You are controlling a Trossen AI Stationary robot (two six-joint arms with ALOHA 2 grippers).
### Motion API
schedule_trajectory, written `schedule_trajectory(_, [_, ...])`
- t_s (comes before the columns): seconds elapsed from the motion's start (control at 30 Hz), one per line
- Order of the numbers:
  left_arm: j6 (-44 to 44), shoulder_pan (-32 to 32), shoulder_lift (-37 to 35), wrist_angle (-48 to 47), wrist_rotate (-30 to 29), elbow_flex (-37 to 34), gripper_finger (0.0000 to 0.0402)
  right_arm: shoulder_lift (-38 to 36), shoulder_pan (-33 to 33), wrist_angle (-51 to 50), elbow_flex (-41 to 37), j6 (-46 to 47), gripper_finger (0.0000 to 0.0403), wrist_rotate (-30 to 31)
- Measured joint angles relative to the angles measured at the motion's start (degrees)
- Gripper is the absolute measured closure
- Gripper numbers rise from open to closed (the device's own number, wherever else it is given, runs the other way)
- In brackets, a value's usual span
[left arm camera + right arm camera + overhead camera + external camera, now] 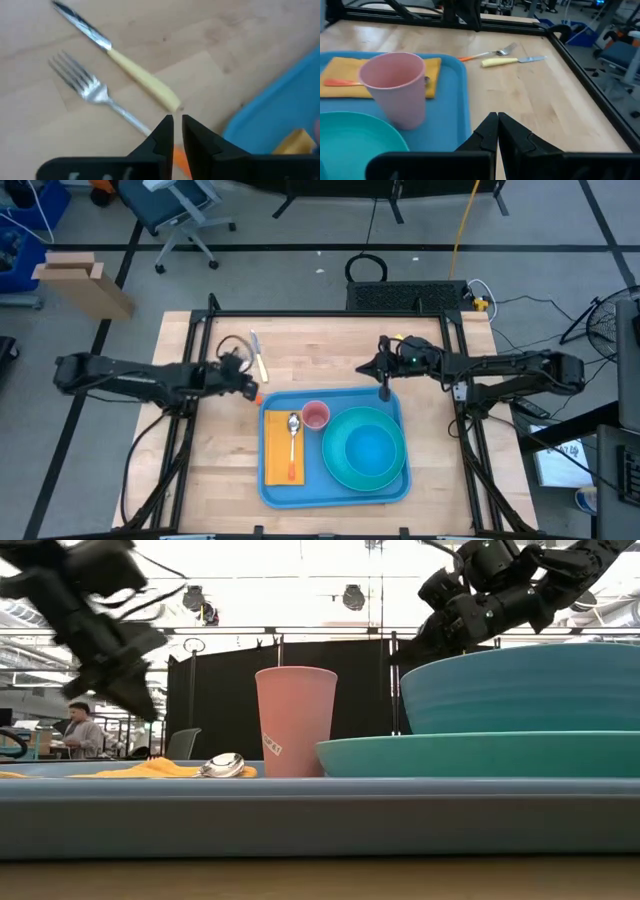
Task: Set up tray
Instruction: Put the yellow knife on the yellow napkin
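Observation:
The blue tray (395,405) lies at the table's middle front. On it a teal bowl (368,445) sits on a teal plate (345,472), beside a pink cup (316,416) and a spoon (292,430) on a yellow napkin (275,450). A fork (85,86) with an orange handle and a yellow-handled knife (137,76) lie on bare wood left of the tray's far corner. My left gripper (177,121) hovers over the fork's handle end, its fingertips a narrow gap apart. My right gripper (497,119) is shut above the bare wood beyond the tray's far rim, holding nothing.
Black frame rails (300,313) run along the table's far and side edges. Bare wood lies left and right of the tray. A person (85,732) sits far off in the room beyond.

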Motion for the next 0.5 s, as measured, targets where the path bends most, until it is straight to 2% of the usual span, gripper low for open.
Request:
schedule_trajectory(0.2, [4.33,6.18,16.88,-5.88,4.64,14.96,0.0311,0.00,-3.60,-0.93,0.00,-1.72,0.0397,-0.02])
schedule_trajectory(0.37, [2.19,11.44,28.87,-14.98,9.16,24.71,0.0242,-0.25,-7.60,-0.17,0.00,-6.57,0.0397,-0.15])
schedule_trajectory(0.5, [2.38,14.83,36.81,-16.21,10.90,29.51,0.0184,-0.77,-9.82,-0.18,0.04,-7.04,0.0397,-0.28])
